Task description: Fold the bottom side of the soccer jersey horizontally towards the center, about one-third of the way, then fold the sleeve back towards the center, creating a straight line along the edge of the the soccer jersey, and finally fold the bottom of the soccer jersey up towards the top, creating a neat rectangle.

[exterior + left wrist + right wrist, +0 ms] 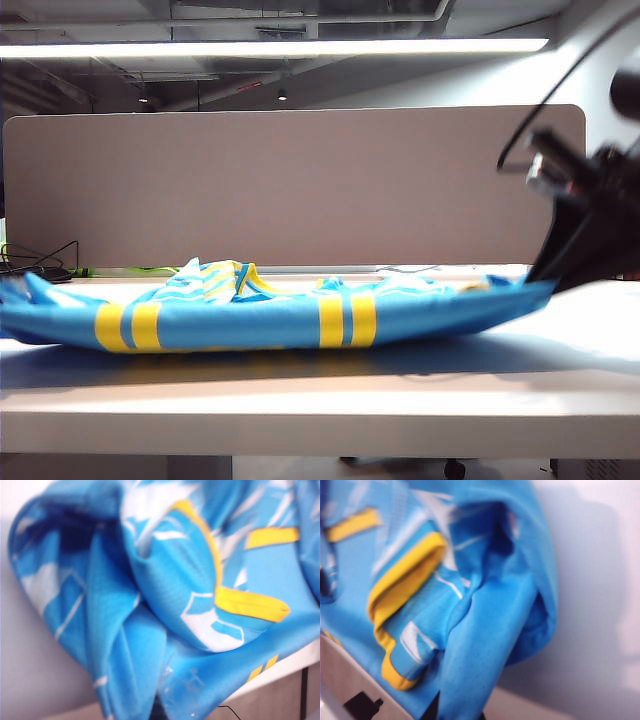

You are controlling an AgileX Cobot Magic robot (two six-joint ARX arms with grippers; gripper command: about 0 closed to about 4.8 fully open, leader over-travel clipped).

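Observation:
The soccer jersey [260, 320] hangs in a long sky-blue strip a little above the table, stretched from left to right, plain blue face forward with paired yellow bars. My right gripper [548, 280] holds its right end. The left end rises at the far left, where the left gripper is out of view. In the left wrist view the bunched jersey [165, 605] runs down into my left gripper [155, 712], shut on it. In the right wrist view the cloth [480, 630] with a yellow-trimmed sleeve cuff [405, 575] runs into my right gripper [457, 712], also shut.
The white table [400, 400] has its front edge near the camera. A grey partition [300, 180] stands along the back. Dark cables [40, 265] lie at the back left corner.

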